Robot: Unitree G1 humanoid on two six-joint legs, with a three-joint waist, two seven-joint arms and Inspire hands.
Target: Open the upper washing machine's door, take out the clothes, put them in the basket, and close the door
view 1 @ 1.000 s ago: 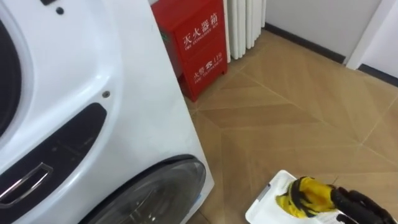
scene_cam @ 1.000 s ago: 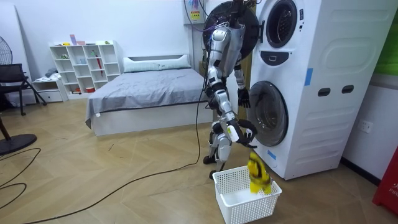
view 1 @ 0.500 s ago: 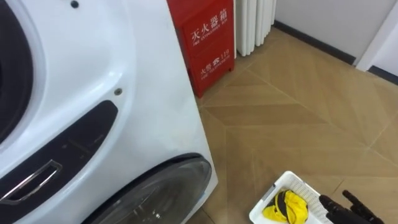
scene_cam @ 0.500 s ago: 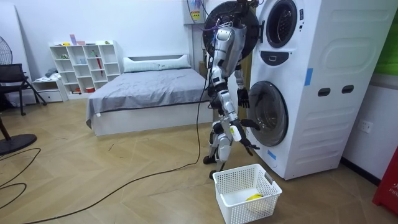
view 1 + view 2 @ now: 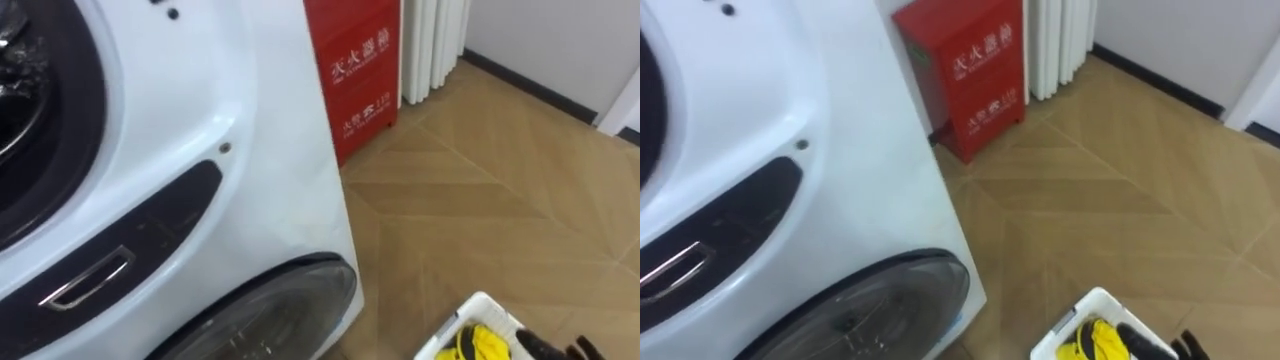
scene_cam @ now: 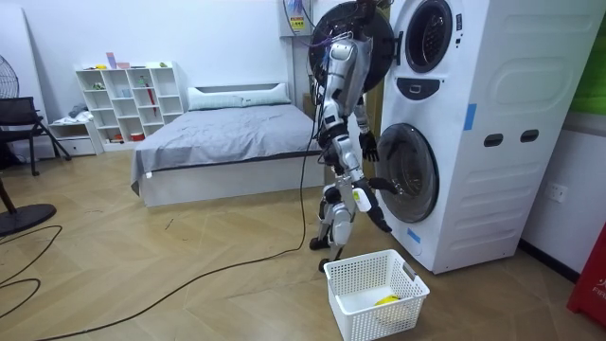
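A yellow cloth (image 5: 478, 345) lies in the white mesh basket (image 5: 470, 312) on the floor, at the foot of the white washing machine (image 5: 270, 130). My right hand (image 5: 582, 348) is open above the basket's far side, holding nothing; just its dark fingertips show at the bottom edge. In the room view I stand facing the stacked machines, with the right hand (image 6: 379, 194) stretched out over the basket (image 6: 365, 263) and the yellow cloth (image 6: 385, 300) on its bottom. My left hand (image 6: 367, 147) hangs at my side with relaxed fingers. The upper drum opening (image 5: 30, 110) is at the far left.
The lower machine's round glass door (image 5: 270, 320) is right before me. A red cabinet (image 5: 355, 60) and a white radiator (image 5: 430, 40) stand against the wall beyond the machine. Behind me are a bed (image 6: 227, 133) and a white shelf (image 6: 128, 99).
My right hand opened and let go of the yellow cloth, which dropped into the basket. The hand then stayed at about the same height. The eye view has shifted up towards the upper drum.
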